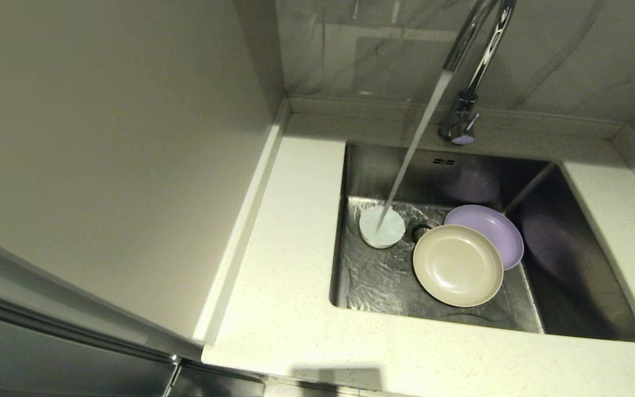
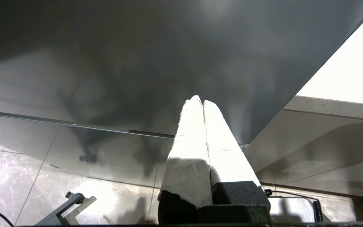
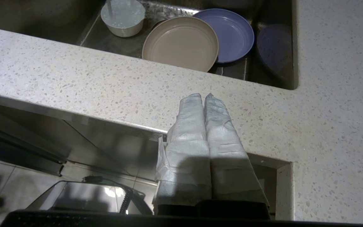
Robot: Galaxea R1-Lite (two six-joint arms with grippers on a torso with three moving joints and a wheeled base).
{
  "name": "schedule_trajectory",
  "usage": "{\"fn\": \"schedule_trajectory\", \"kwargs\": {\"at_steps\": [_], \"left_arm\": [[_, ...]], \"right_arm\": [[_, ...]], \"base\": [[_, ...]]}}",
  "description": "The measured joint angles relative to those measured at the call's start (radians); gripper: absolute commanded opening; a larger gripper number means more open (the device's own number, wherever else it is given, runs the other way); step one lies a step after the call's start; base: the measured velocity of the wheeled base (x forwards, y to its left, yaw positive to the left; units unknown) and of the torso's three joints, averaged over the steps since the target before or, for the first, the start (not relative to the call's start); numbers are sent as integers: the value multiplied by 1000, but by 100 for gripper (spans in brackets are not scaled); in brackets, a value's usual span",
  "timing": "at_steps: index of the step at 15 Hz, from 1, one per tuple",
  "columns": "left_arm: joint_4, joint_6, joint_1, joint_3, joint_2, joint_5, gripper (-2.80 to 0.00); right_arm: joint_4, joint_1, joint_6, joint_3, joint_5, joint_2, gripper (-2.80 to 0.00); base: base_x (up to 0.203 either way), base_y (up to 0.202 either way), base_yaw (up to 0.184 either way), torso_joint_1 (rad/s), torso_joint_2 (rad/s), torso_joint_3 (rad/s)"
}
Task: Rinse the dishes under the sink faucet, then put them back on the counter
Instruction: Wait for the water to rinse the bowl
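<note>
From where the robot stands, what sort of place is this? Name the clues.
Most likely a home kitchen: a steel sink set in a speckled counter, a chrome faucet running water, and dishes such as a beige plate in the basin.

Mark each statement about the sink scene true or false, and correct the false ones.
1. Water from the faucet lands in the white bowl. True.
2. The beige plate lies partly over the purple plate. True.
3. All three dishes sit on the counter. False: they are inside the sink.
4. The right gripper holds the bowl. False: it is shut on nothing, below the counter's front edge.
5. The left gripper is open. False: it is shut.
</note>
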Motion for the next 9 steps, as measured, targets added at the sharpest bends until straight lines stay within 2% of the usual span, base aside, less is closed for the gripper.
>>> {"fn": "schedule_trajectory", "kwargs": {"at_steps": [9], "left_arm": [[0,0,0,0,0,0,-280]], "right_arm": [[0,0,2,0,0,0,-280]], "base": [[0,0,0,0,0,0]]}}
